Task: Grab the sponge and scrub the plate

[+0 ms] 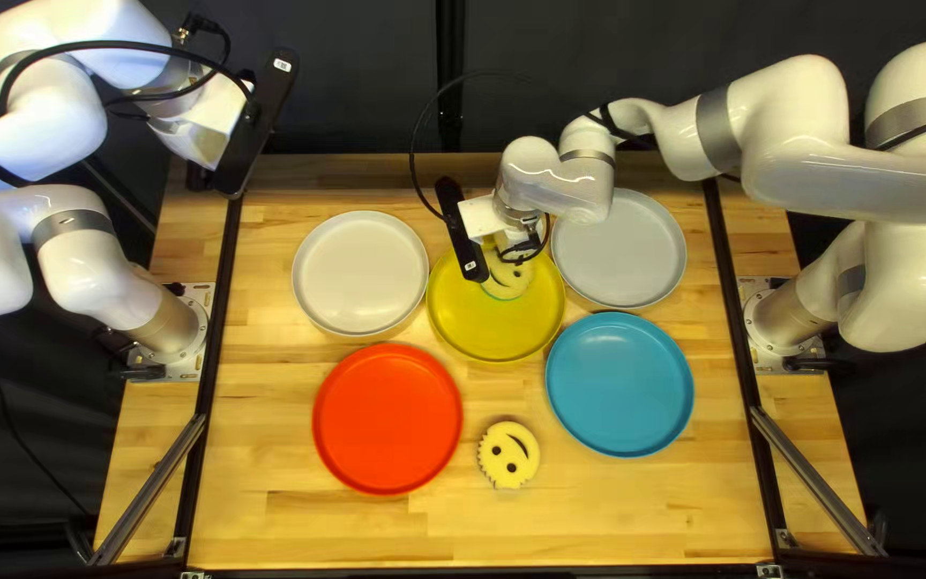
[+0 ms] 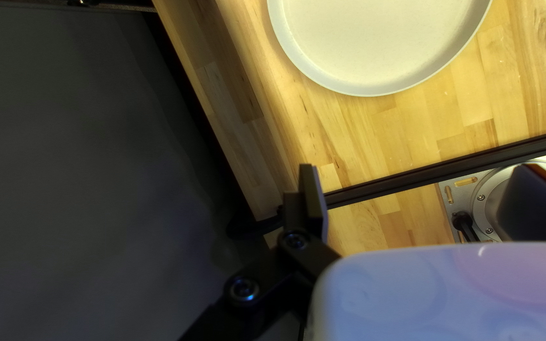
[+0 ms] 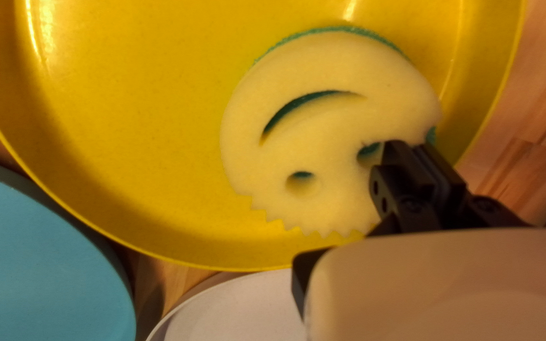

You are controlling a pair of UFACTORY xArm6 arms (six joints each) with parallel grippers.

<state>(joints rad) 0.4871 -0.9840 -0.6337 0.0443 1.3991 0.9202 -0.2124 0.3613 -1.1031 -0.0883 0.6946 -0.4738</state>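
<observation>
Over the yellow plate (image 1: pixel 484 332), beside the wall nearest the far edge of the table (image 1: pixel 302 515), the sponge (image 3: pixel 311 132) lies face up, green scouring side underneath, and the right gripper (image 3: pixel 412 150) is clamped on it at one margin, close to an eye hole that looks puckered. That off-centre bite seems the likeliest source of trouble: with most of the pad free, drag from the plate could swivel it round the fingers, fold it under, or tear it where the foam is thin at the hole. A sliver of green shows along the margin farthest from the fingers, so the pad may be slightly tilted; whether its whole underside meets the plate I cannot tell. Too light a press would then scrub only a strip, while too hard a one could run the hard fingertips into the plate. Nothing steadies the plate either: the left gripper (image 2: pixel 419 173), its fingers spread with nothing between them, hangs well apart, past the white plate (image 1: pixel 360 272). Long strokes might therefore push the whole plate along, knocking the white, grey (image 1: pixel 640 257) or blue (image 1: pixel 620 384) one, and pressure near the wall could tip it. Short strokes, kept inside the wall, would lower both risks. The spare sponge (image 1: pixel 508 455), between the red plate (image 1: pixel 388 418) and the blue, looks safely out of reach.
</observation>
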